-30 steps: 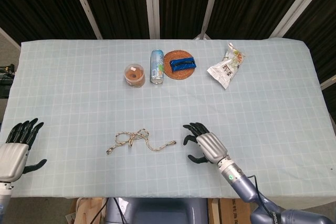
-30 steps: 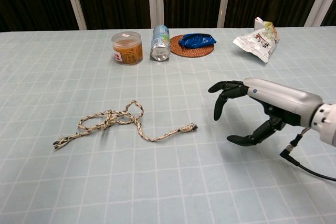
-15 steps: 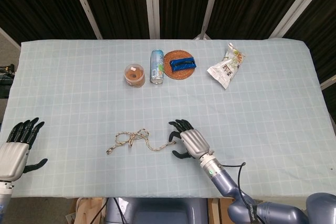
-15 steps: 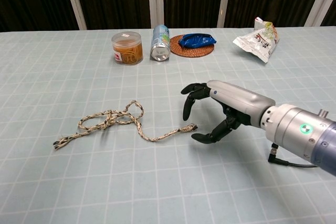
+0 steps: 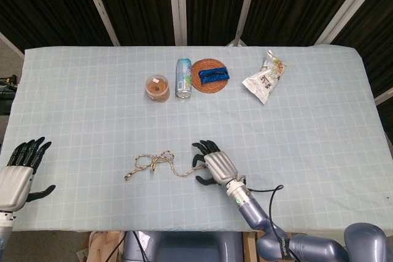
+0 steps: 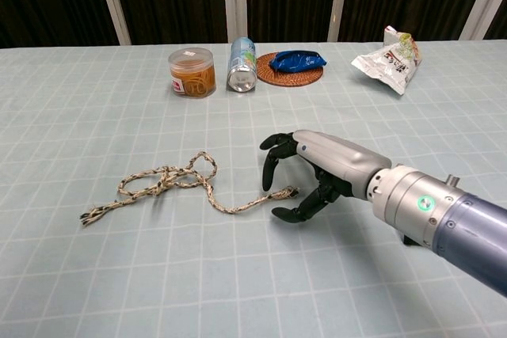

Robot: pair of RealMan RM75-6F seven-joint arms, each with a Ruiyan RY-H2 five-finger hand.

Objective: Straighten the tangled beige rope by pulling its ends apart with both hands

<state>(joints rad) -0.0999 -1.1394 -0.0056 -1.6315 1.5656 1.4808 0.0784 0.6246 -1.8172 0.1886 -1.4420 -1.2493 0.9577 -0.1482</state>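
Observation:
The beige rope (image 5: 156,164) (image 6: 170,182) lies tangled on the light checked tablecloth, looped in its middle, with one end at the left and the other at the right. My right hand (image 5: 212,164) (image 6: 305,172) hovers over the rope's right end (image 6: 290,191), fingers and thumb spread on either side of it and holding nothing. My left hand (image 5: 18,173) is at the table's left front edge, far from the rope's left end (image 5: 127,178), fingers spread and empty; the chest view does not show it.
At the back stand a clear jar (image 5: 157,88), a can (image 5: 183,78), a woven coaster with a blue packet (image 5: 210,75) and a snack bag (image 5: 265,77). The table's front edge (image 5: 184,228) runs close below the rope.
My right hand has moved left across the table until its fingers straddle the rope's right end. The rope and my left hand have not moved.

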